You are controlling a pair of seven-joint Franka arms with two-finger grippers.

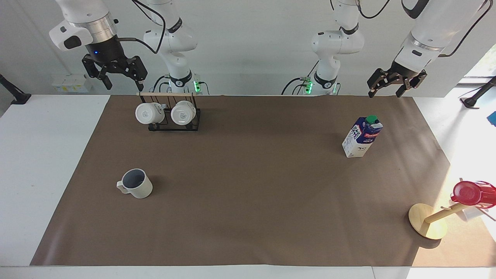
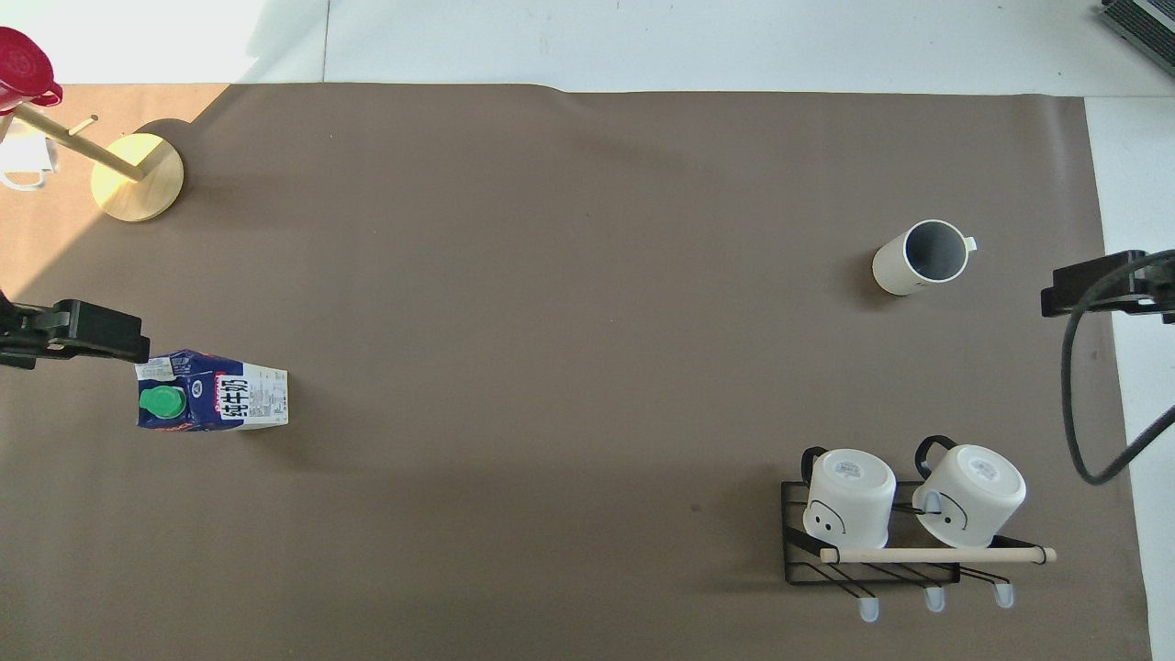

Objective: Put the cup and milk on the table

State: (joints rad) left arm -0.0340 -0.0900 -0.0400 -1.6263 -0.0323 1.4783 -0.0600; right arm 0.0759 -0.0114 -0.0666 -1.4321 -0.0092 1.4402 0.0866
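The cup (image 1: 135, 184) (image 2: 921, 257), cream-white with a grey-blue inside, stands upright on the brown mat (image 1: 248, 201) of the table (image 1: 38, 155), toward the right arm's end. The milk (image 1: 362, 136) (image 2: 211, 401), a blue-and-white carton with a green cap, stands upright on the mat toward the left arm's end. My left gripper (image 1: 385, 94) (image 2: 78, 332) hangs open in the air, up beside the milk and apart from it. My right gripper (image 1: 124, 86) (image 2: 1097, 286) hangs open high in the air, holding nothing.
A black wire rack (image 1: 168, 124) (image 2: 872, 569) with a wooden bar holds two glossy white mugs, near the robots at the right arm's end. A wooden mug tree (image 1: 426, 221) (image 2: 138, 174) with a red cup (image 1: 471, 192) (image 2: 23, 60) stands at the mat's corner farthest from the robots.
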